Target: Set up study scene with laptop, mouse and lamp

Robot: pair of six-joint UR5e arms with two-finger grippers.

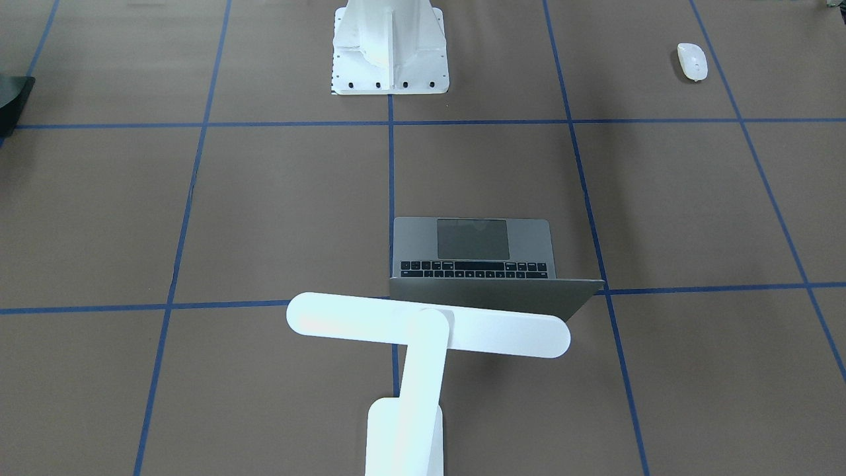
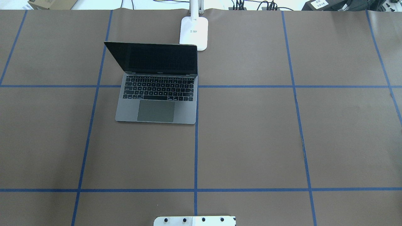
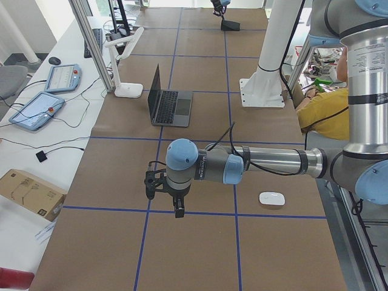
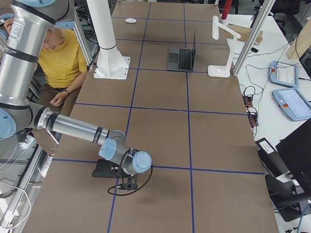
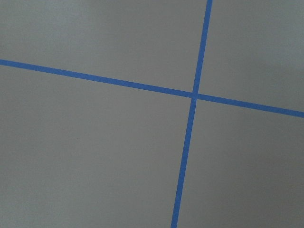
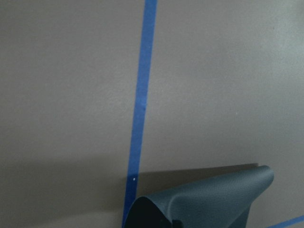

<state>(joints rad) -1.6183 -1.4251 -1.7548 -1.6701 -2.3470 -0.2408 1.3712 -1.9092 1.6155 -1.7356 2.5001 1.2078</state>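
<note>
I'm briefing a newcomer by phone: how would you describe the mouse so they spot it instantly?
Find the white bolted pedestal at the robot's edge of the brown table, then look along that edge toward the robot's left. The mouse lies alone there, far from the laptop: a small, white, low-domed oval.

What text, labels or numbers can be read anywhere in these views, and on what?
Nothing can be read.
Key legends on the laptop: too small.
Marking under its screen: blurred.
Print on the base of the lamp: too small.
The white label at the overhead view's top right: blurred.
</note>
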